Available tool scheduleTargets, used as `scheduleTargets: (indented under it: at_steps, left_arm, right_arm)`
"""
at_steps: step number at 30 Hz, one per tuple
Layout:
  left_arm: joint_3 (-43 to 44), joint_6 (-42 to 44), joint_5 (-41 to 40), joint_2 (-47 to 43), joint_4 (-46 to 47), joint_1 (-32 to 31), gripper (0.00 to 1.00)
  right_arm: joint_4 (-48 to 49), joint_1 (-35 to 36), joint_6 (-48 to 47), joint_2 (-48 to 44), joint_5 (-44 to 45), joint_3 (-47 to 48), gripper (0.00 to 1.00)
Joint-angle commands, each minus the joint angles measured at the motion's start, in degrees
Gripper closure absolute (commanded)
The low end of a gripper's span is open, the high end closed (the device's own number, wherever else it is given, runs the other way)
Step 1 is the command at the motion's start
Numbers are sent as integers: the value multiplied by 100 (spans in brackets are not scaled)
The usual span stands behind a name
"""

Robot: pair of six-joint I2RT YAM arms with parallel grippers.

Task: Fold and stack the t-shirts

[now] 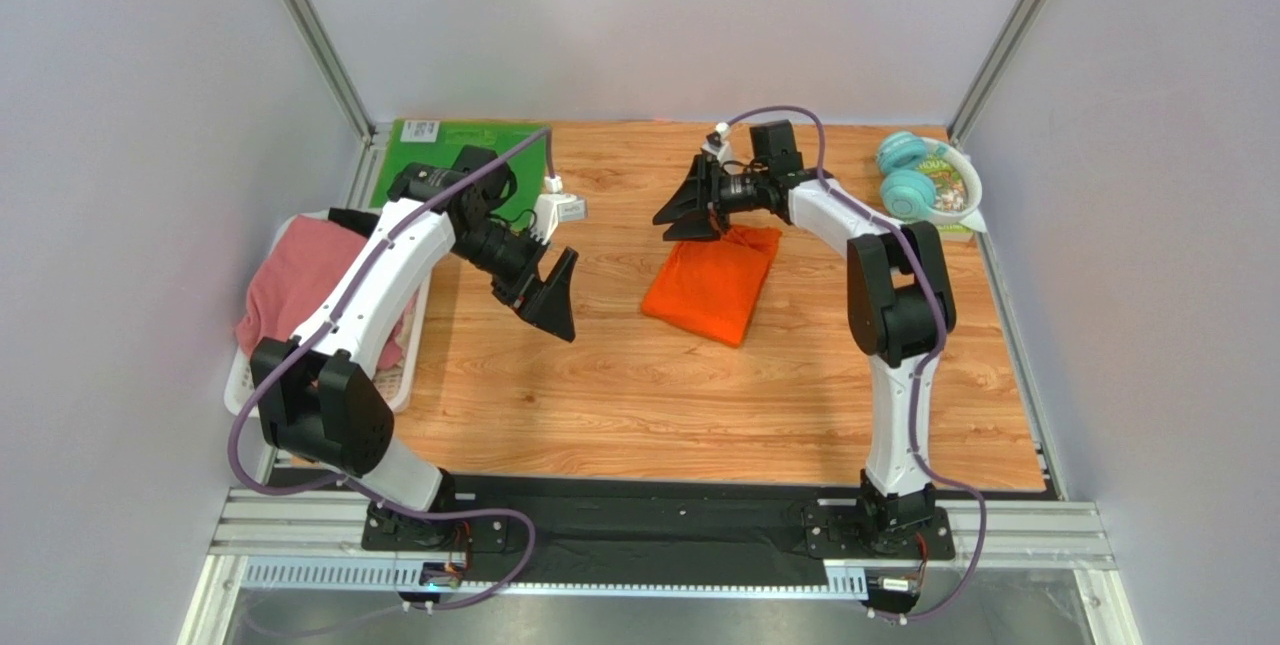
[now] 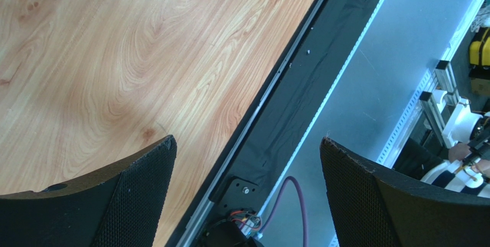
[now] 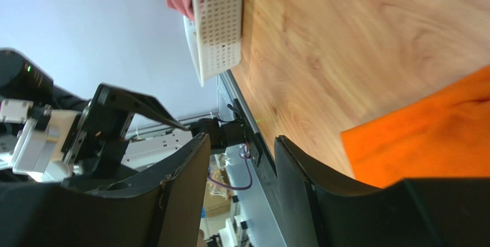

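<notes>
A bright orange t-shirt lies folded into a rough rectangle on the wooden table, right of centre. My right gripper hovers at its far left corner, open, with nothing between its fingers. The right wrist view shows those jaws parted and the orange t-shirt beside the right finger, not held. My left gripper hangs wide open above bare wood to the left of the shirt; in its own view the left gripper is empty. A dusty pink t-shirt lies in a white basket at the left edge.
A green mat lies at the back left. A small white label sits on it. A bowl with teal objects stands at the back right corner. The black base strip runs along the near table edge.
</notes>
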Motion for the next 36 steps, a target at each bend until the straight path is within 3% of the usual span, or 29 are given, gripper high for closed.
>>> scheduleTargets:
  at_steps: [1, 7, 15, 22, 26, 28, 36]
  left_arm:
    - [-81, -25, 7, -334, -187, -3, 0]
    - [-99, -7, -46, -440, -222, -3, 0]
    - [-46, -16, -55, -466, -248, -3, 0]
    - [68, -25, -90, -536, -371, -3, 0]
    - [121, -25, -134, -694, -450, -3, 0]
    - [121, -25, -160, -747, -486, -3, 0]
    - [130, -69, -213, -958, -618, -3, 0]
  right_arm:
    - [-139, 207, -457, -366, 137, -686, 48]
    - [125, 365, -536, -173, 198, -1364, 49]
    - [-490, 401, -888, 618, 339, -960, 50]
    - [-1253, 296, -1309, -233, 532, -486, 37]
    - [-1676, -283, -1494, -971, 778, -555, 21]
    - [-1729, -582, -1521, -1349, 875, -791, 19]
    - [-1659, -2068, -1380, -1501, 1657, -1285, 28]
